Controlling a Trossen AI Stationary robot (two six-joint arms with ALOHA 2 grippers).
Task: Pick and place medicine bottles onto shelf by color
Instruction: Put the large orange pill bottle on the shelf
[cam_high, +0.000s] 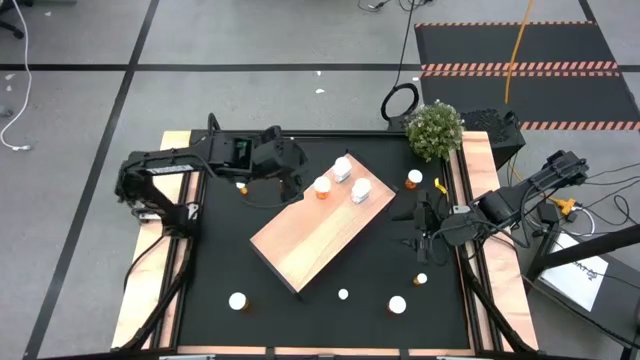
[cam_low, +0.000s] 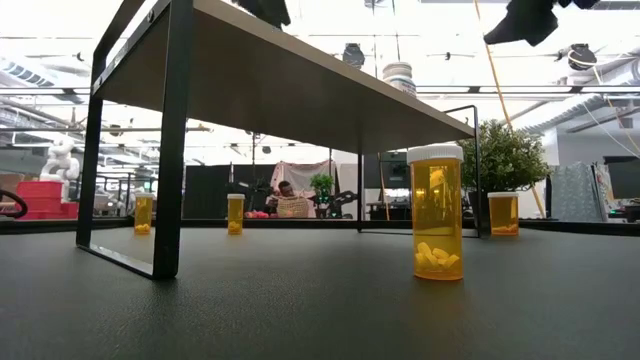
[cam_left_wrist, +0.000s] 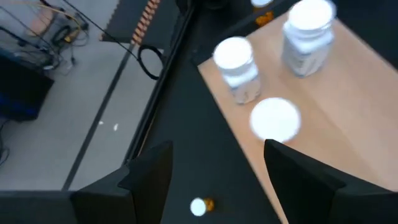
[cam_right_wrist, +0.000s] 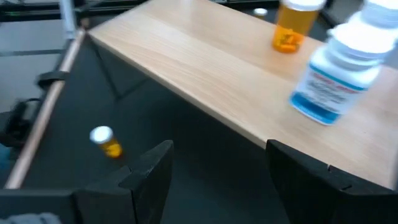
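Ahead of the left fingers (cam_left_wrist: 149, 180): three white-capped medicine bottles (cam_left_wrist: 236, 68) on the shelf (cam_left_wrist: 348, 112). Spread apart, grasping nothing. Beyond the right fingers (cam_right_wrist: 146, 174), likewise released and empty: an orange bottle (cam_right_wrist: 107, 142) on the surface (cam_right_wrist: 186, 137).

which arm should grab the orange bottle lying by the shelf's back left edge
Left. The left gripper hangs open right over that orange bottle beside the shelf; the right gripper sits across the shelf, farther off.

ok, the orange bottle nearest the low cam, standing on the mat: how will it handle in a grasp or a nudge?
The orange bottle looks rigid, clear plastic, so probably stiff and a bit slick. Only a few pills sit at its bottom, so likely light. It stands taller than wide on the mat; a high nudge could tip it, and then it would roll.
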